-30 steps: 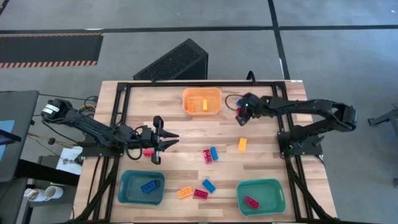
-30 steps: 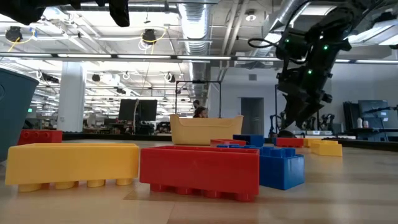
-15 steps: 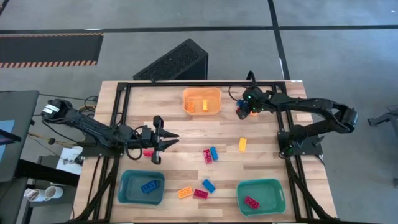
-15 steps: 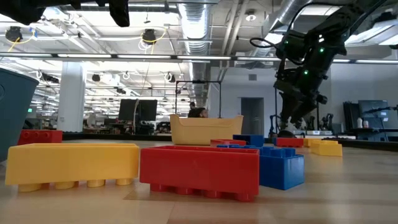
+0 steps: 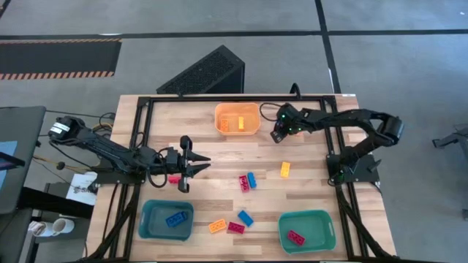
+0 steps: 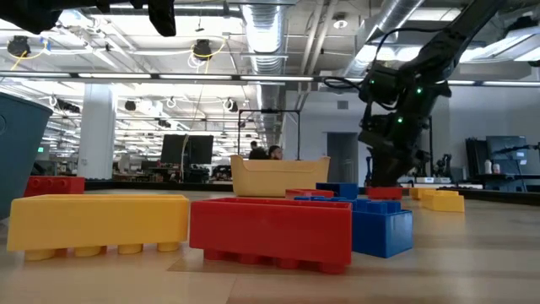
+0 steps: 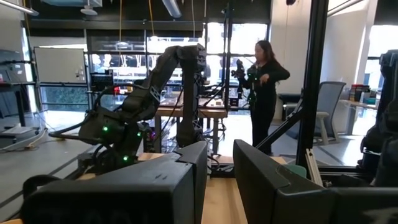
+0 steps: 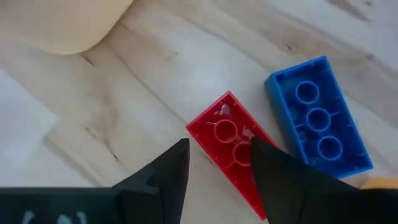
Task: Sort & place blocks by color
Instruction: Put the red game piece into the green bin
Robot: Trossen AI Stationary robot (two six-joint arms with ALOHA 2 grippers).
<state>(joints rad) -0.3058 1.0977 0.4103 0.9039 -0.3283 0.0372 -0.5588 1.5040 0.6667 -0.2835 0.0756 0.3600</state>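
1. At the left of the table (image 5: 212, 150), the left gripper (image 5: 202, 166) hovers over the wood. Its jaws show only a narrow gap, and we see nothing between them. A red brick (image 5: 174, 178) lies loose just beside it.
2. The left teal bin (image 5: 150, 228) holds one blue brick (image 5: 175, 218), so the blue sorting has only begun.
3. In front of the middle of the table, three bricks wait unsorted: an orange brick (image 5: 217, 226), a second red brick (image 5: 235, 228) and a second blue brick (image 5: 245, 217).
4. The orange bin (image 5: 252, 124) at the far edge holds at least two yellow-orange bricks (image 5: 240, 121).
5. At the centre, a red and blue pair (image 5: 247, 181) lies side by side, untouched.
6. Just beside the orange bin, the right gripper (image 5: 278, 135) hangs low over a red studless-side-up brick (image 8: 224, 130), jaws partly spread on either side of its end and not yet gripping. A blue neighbour (image 8: 317, 118) lies alongside.
7. Further right, a lone orange brick (image 5: 285, 169) lies loose, and the right teal bin (image 5: 325, 219) holds one red brick (image 5: 295, 237).
8. We judge the job well under half done: four or so are binned, about nine remain.
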